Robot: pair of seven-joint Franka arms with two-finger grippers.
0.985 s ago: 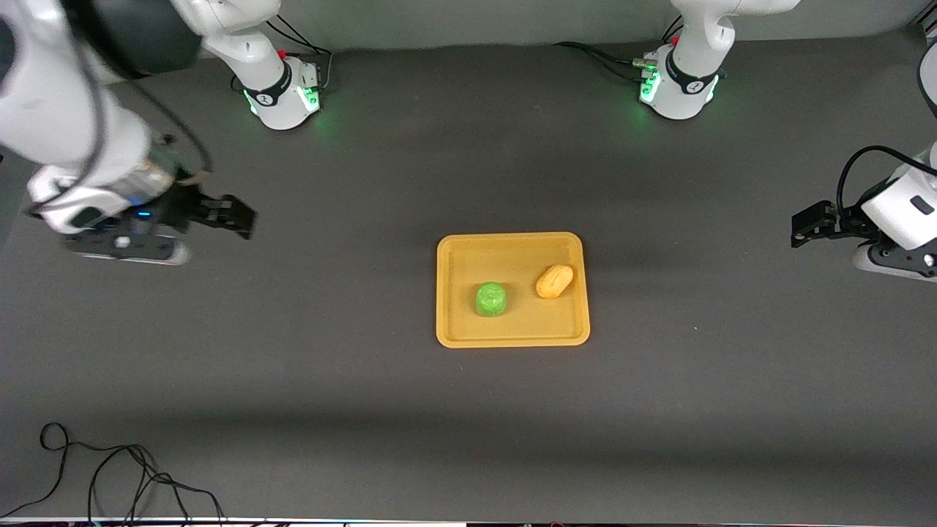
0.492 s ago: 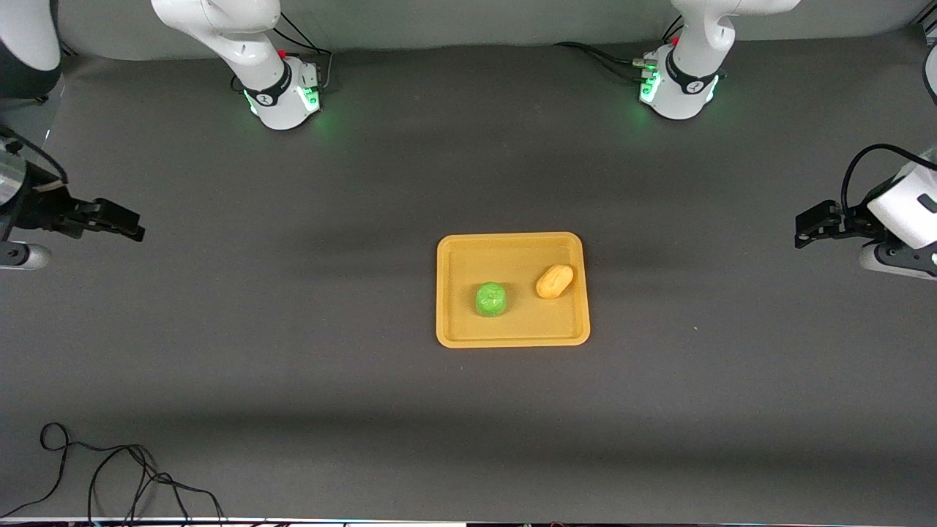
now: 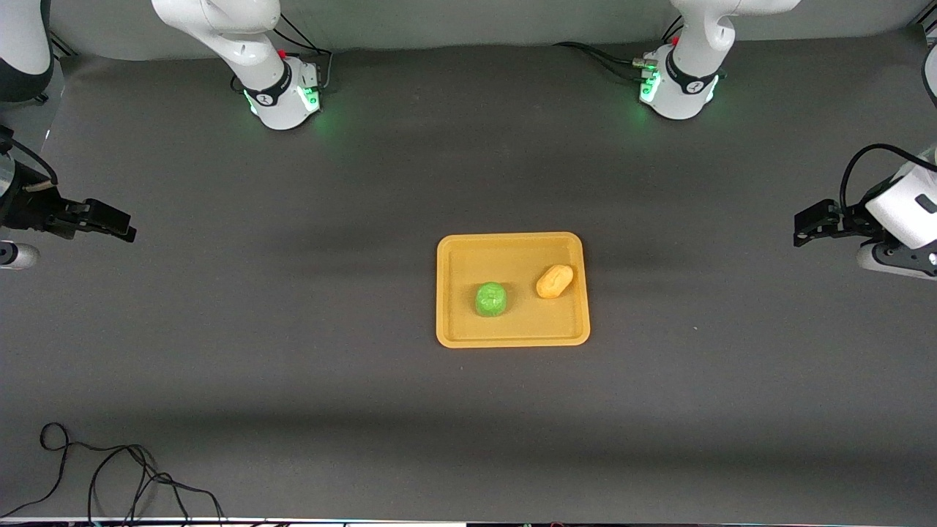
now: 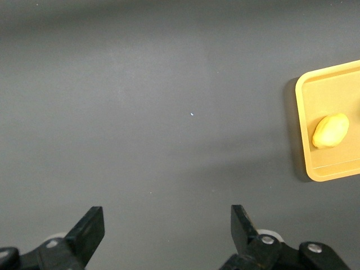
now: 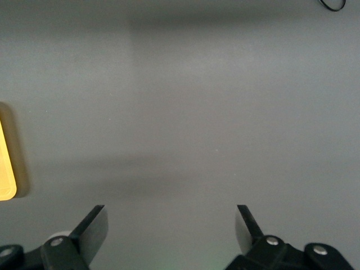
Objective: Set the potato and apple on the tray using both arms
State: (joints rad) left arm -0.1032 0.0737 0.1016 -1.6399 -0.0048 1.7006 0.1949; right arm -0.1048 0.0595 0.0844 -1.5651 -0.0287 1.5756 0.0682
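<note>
— Both hands first: your left hand (image 3: 807,223) hangs over bare table at the left arm's end, fingers (image 4: 90,228) spread wide, holding nothing. Your right hand (image 3: 110,223) hangs over the right arm's end, just as wide and just as empty.

— What can't you make out?

— Your right arm is cut off at the picture's edge. Your right wrist view catches only a sliver of the tray (image 5: 5,169).

— And the task's things?

— The flat yellow-orange tray (image 3: 512,243), low-rimmed with rounded corners, sits mid-table. On it, the bumpy green apple (image 3: 490,299) lies nearer the front camera than the matte tan potato (image 3: 554,281), apart from it. A black cable (image 3: 110,476) loops on the dark grey table (image 3: 293,351), well clear.
</note>
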